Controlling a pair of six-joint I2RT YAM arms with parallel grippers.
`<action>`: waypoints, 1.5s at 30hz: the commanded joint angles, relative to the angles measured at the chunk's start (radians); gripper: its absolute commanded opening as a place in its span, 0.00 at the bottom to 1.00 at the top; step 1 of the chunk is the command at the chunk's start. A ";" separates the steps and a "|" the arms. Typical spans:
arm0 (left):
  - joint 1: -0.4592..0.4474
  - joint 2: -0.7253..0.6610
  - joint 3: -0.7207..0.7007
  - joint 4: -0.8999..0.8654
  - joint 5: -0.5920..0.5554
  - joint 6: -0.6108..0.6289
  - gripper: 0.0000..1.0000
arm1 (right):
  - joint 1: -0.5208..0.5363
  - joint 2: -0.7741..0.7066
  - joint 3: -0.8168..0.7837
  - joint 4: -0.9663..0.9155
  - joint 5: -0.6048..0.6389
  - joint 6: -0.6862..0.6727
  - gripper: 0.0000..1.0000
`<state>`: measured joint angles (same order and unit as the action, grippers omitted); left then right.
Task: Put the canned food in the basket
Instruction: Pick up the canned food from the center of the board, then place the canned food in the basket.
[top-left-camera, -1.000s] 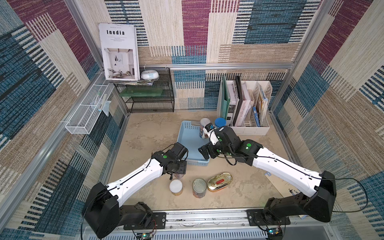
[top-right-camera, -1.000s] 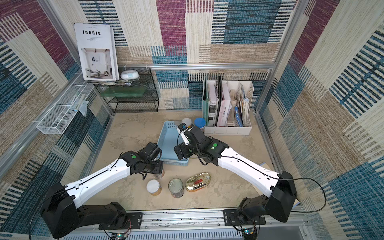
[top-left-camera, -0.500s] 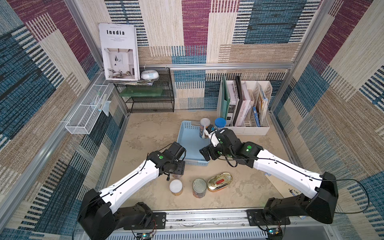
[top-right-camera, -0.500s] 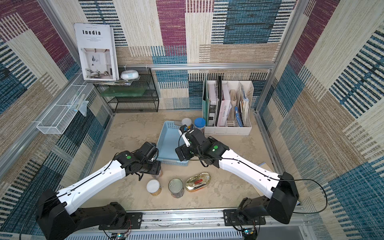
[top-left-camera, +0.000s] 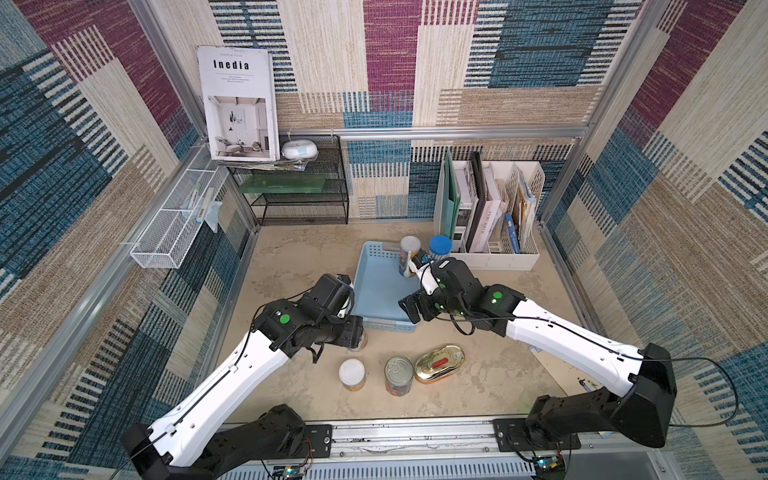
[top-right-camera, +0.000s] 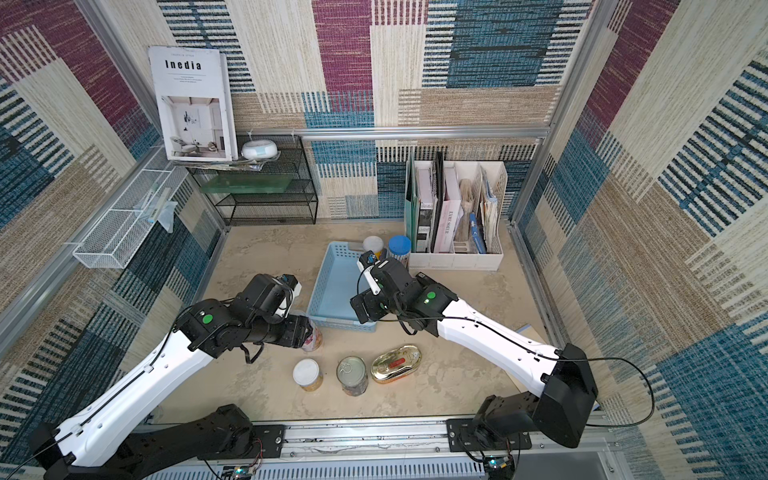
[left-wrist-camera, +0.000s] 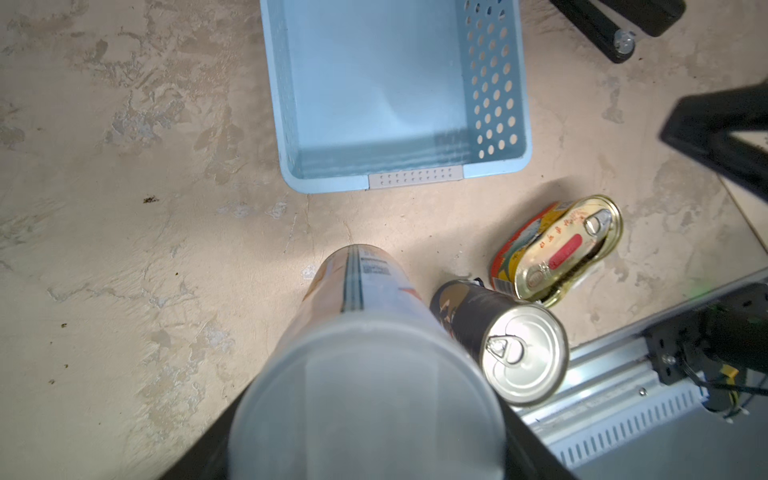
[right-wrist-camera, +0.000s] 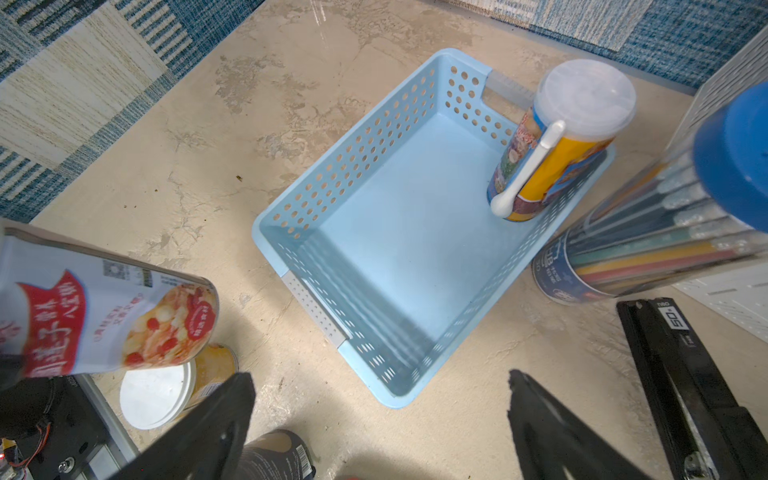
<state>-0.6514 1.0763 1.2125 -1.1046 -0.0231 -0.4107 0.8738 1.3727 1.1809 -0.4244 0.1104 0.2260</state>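
Observation:
My left gripper (top-left-camera: 356, 332) (left-wrist-camera: 365, 453) is shut on the pink-labelled can (top-right-camera: 313, 337) (right-wrist-camera: 112, 316). It holds the can tilted above the table, just in front of the light blue basket (top-left-camera: 380, 322) (top-right-camera: 332, 324) (left-wrist-camera: 286, 137) (right-wrist-camera: 316, 307). An orange-yellow can (top-left-camera: 409, 257) (top-right-camera: 372, 246) (right-wrist-camera: 552, 166) stands upright in the basket's far right corner. A short yellow can (top-left-camera: 352, 374) (top-right-camera: 307, 374) (right-wrist-camera: 156, 392), a silver pull-tab tin (top-left-camera: 399, 374) (top-right-camera: 352, 374) (left-wrist-camera: 519, 357) and an oval gold tin (top-left-camera: 439, 363) (top-right-camera: 395, 363) (left-wrist-camera: 565, 249) stand near the table's front. My right gripper (top-left-camera: 409, 311) (right-wrist-camera: 378, 419) hangs open and holds nothing over the basket's near right corner.
A clear blue-lidded cylinder of pencils (top-left-camera: 439, 248) (right-wrist-camera: 665, 241) stands right of the basket, with a white file rack (top-left-camera: 490, 257) behind it. A long black stapler-like object (right-wrist-camera: 685, 374) lies beside my right gripper. A black mesh shelf (top-left-camera: 299, 195) stands at the back left.
My left arm has lifted the pink can up off the table. The right gripper has not moved and stays open.

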 joint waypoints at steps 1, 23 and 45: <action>0.001 0.014 0.080 -0.026 0.018 0.047 0.42 | 0.001 -0.001 0.000 0.022 0.000 0.013 0.99; 0.087 0.684 0.605 0.107 -0.041 0.244 0.37 | 0.002 -0.154 -0.100 -0.051 0.054 0.057 0.99; 0.190 1.122 0.900 0.249 -0.069 0.288 0.33 | 0.001 -0.206 -0.200 -0.038 0.039 0.090 0.99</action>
<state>-0.4664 2.1841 2.0872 -0.9047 -0.0574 -0.1272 0.8738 1.1622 0.9817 -0.4801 0.1524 0.3119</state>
